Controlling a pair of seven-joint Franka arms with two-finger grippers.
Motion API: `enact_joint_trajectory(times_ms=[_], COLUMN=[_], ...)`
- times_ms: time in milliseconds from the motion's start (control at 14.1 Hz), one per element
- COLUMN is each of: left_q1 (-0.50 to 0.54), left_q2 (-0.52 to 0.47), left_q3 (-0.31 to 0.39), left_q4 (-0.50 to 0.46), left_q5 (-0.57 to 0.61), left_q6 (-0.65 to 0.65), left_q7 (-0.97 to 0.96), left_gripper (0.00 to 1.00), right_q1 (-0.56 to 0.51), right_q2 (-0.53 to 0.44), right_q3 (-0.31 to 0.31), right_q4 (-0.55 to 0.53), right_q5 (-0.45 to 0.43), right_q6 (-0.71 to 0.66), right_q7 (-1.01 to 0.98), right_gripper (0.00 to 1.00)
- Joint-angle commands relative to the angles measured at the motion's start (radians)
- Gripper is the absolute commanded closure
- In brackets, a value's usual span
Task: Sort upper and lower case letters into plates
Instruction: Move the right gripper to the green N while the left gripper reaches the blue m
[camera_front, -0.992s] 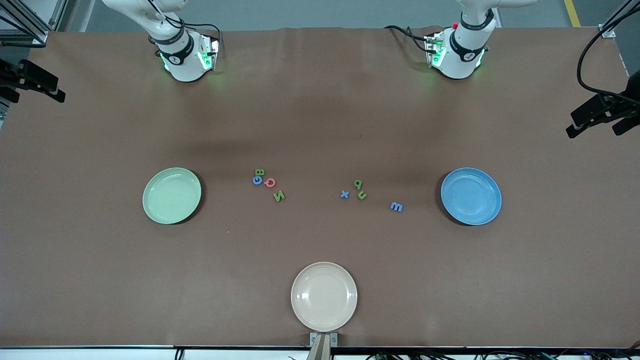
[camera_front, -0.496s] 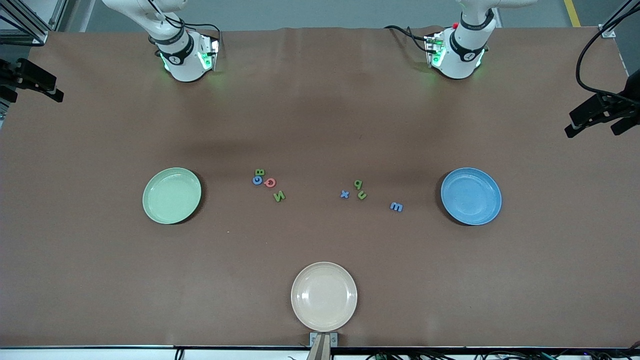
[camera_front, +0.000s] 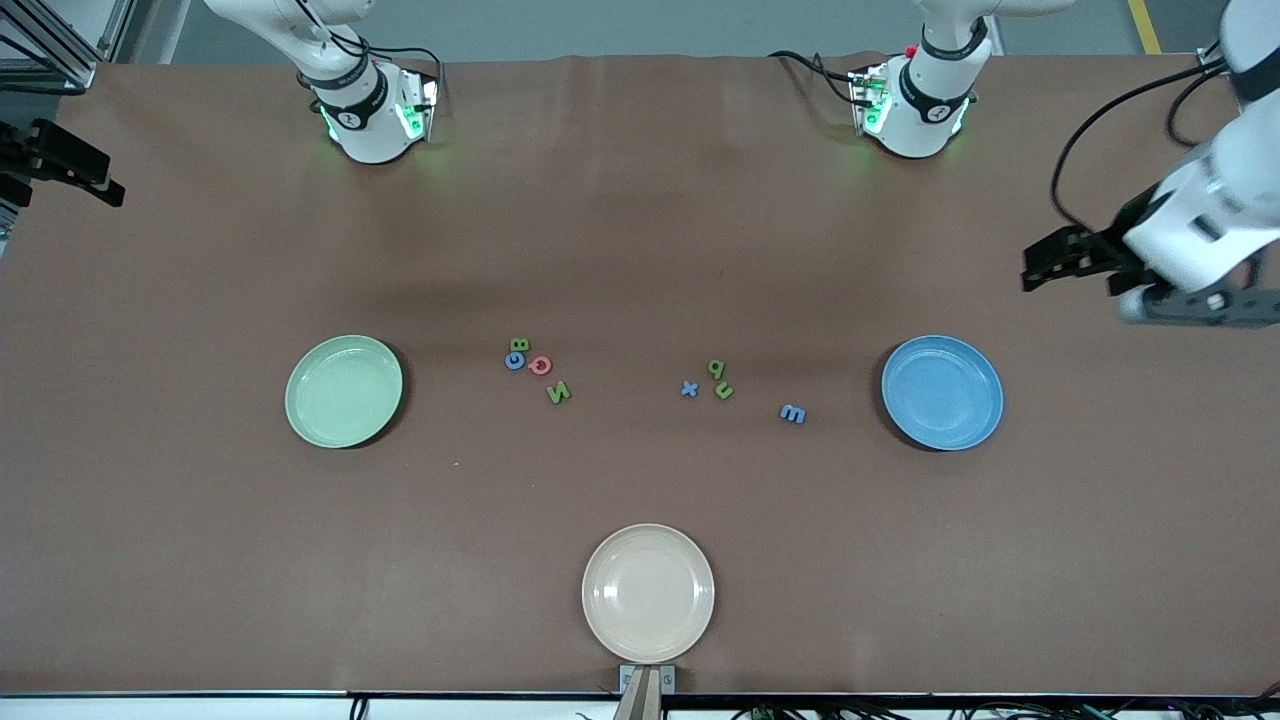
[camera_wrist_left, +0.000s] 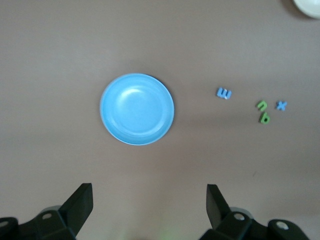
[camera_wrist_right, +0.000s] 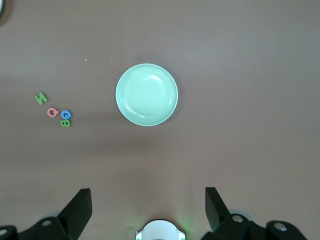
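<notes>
The right gripper (camera_wrist_right: 148, 210) hangs high over the table (camera_front: 200, 560) at the right arm's end, fingers (camera_wrist_right: 80, 205) spread wide apart, nothing between them. Below it sits the pale green plate (camera_front: 344, 390), with nothing in it. Moving along toward the middle, there's a tight cluster of capitals: a green B (camera_front: 520, 345) touching a blue Q (camera_front: 515, 360), a red Q (camera_front: 541, 365) just beside that, and a green N (camera_front: 558, 392) a little nearer the front camera. The cream plate (camera_front: 648, 593) lies well nearer the front camera, close to the table's edge, bare as well. Past the gap comes the lower-case group: a blue x (camera_front: 689, 388), a green q (camera_front: 717, 368) and a green u (camera_front: 724, 391) close together, then a blue m (camera_front: 793, 413) on its own, nearer the blue plate (camera_front: 942, 392), which also holds nothing. The left gripper (camera_wrist_left: 150, 207) is up in the air over the left arm's end of the table, above bare surface next to the blue plate, its fingers (camera_wrist_left: 82, 200) wide apart and holding nothing. All eight letters lie on the table, none in a plate.
</notes>
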Motion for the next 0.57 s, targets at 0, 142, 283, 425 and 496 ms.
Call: enact_joint_trajectory(times_ms=[0, 142, 283, 425, 496], left_q1=[0.001, 0.001, -0.004, -0.036, -0.054], left_q2=[0.067, 0.093, 0.095, 0.116, 0.135], left_q3=[-0.046, -0.075, -0.095, -0.1, -0.1], left_q4=[0.003, -0.046, -0.121, -0.187, -0.205], left_q5=[0.002, 0.002, 0.002, 0.01, 0.018], left_q6=[0.016, 0.092, 0.201, 0.298, 0.333], left_q7=[-0.01, -0.011, -0.014, -0.072, -0.092], left_gripper=[0.0, 0.0, 0.0, 0.0, 0.0], right_q1=[-0.002, -0.003, -0.006, 0.004, 0.015], right_q2=[0.036, 0.088, 0.167, 0.194, 0.202], right_q3=[-0.002, -0.002, -0.005, -0.003, 0.0], right_q4=[0.003, -0.006, 0.003, 0.003, -0.012], right_q5=[-0.008, -0.008, -0.019, -0.055, -0.047], right_q6=[0.038, 0.09, 0.092, 0.107, 0.141], right_q7=[0.003, 0.003, 0.002, 0.005, 0.019], right_gripper=[0.0, 0.0, 0.0, 0.0, 0.0])
